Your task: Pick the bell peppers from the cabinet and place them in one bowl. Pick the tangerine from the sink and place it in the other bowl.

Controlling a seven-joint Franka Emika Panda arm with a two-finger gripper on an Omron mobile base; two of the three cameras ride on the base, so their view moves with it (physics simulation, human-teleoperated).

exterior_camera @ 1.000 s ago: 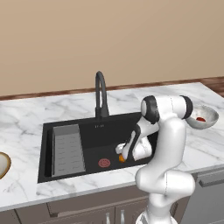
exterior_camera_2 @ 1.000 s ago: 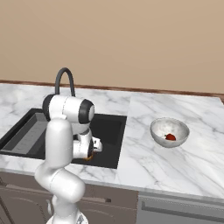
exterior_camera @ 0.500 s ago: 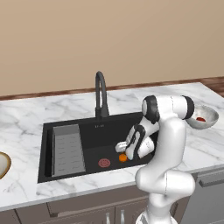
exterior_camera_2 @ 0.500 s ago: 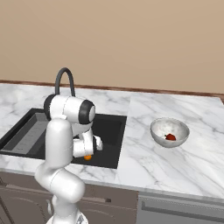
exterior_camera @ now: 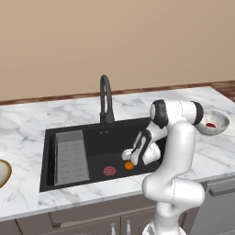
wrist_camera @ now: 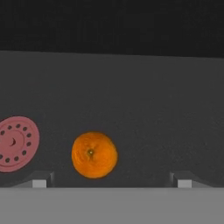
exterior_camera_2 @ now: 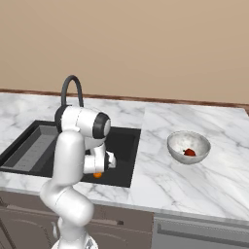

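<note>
Left base view: my two-finger gripper (exterior_camera: 128, 159) hung low inside the black rectangular sink (exterior_camera: 94, 137), just above the small smooth orange tangerine (exterior_camera: 129, 165), which lay on the basin floor beside the pinkish-red round drain (exterior_camera: 109, 170).

Right base view: the white-grey speckled bowl (exterior_camera_2: 188, 147) stood on the marble counter (exterior_camera_2: 194, 185) with a glossy red bell pepper (exterior_camera_2: 190, 152) inside.

Hand view: my fingers (wrist_camera: 40, 180) were spread wide, holding nothing; the tangerine (wrist_camera: 94, 155) lay between them, nearer the left tip.
</note>
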